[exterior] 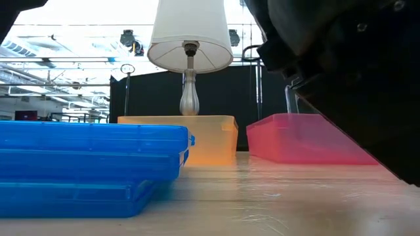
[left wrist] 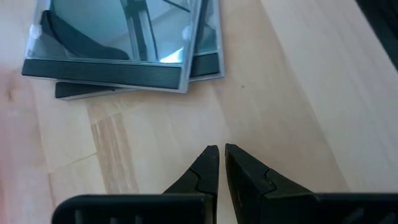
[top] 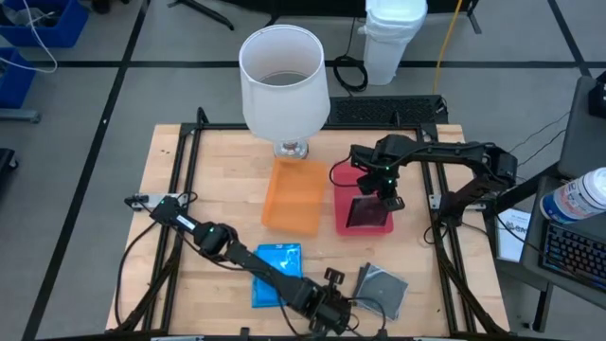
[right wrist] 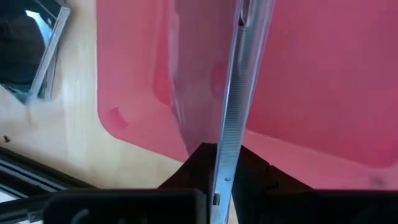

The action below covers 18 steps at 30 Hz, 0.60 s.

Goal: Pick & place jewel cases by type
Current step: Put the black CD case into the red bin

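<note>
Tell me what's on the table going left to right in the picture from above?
Blue cases → orange tray → red tray → grey cases.

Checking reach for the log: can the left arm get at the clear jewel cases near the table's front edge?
Probably yes: the left gripper, shut and empty, points at the clear jewel cases across bare table.

Probably a robotics lab: grey tiled floor, blue storage bins, trailing cables, ceiling lights beyond the wooden table
</note>
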Available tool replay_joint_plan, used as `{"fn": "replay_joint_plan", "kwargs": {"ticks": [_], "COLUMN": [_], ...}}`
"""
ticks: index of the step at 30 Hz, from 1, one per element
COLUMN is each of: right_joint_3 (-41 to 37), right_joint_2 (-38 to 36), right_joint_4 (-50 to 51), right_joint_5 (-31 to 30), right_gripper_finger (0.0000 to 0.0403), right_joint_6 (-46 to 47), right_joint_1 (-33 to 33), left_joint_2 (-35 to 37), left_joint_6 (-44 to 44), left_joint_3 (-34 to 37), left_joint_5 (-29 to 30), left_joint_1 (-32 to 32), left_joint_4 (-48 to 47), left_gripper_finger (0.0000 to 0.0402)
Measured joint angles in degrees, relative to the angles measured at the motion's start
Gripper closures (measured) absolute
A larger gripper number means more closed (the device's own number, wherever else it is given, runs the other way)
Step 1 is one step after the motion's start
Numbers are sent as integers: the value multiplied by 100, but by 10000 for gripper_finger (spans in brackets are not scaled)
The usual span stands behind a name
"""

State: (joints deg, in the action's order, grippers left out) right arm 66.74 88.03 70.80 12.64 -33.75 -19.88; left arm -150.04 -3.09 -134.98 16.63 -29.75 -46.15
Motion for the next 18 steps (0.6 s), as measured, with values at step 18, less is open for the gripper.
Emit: {"fn": "replay_joint_plan", "kwargs": {"ticks": [18], "right_joint_3": [-44], "right_joint_2": [9], "right_joint_4": [-520], "right_joint_5": [-1158], "right_gripper_finger": [270], "right_joint_6": [198], "right_joint_1": [11], "left_joint_2": [-2], "left_joint_6": [-4], "left_joint_3": [0], "left_joint_5": [-3], "left_joint_1": [41], "left_joint_4": [7], "left_gripper_finger": [366]}}
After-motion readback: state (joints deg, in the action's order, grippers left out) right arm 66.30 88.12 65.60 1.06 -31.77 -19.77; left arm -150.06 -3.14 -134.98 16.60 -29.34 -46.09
